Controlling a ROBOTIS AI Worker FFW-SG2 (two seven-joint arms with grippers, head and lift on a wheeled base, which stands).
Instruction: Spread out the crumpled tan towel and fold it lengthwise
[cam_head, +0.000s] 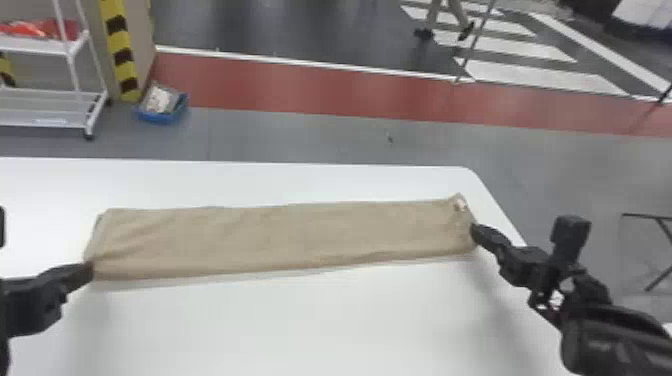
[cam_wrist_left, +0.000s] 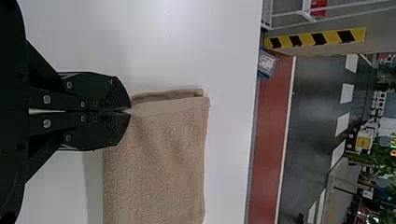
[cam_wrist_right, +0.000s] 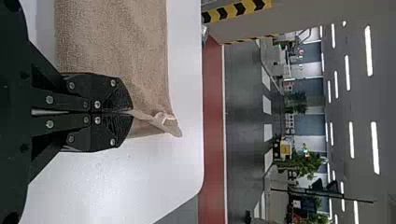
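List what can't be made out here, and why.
- Left wrist view: towel gripped between the left claw's fingers, hidden by them.
- Right wrist view: the same for the right claw.
- Head view: rest of the left arm, cut off by the left edge.
- Head view: any print on the label, too small.
- Head view: table beneath the towel, covered.

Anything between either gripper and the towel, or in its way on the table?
Nothing visible. The left gripper is shut on one end of the tan towel, the right gripper on the other; the towel lies on the white table.
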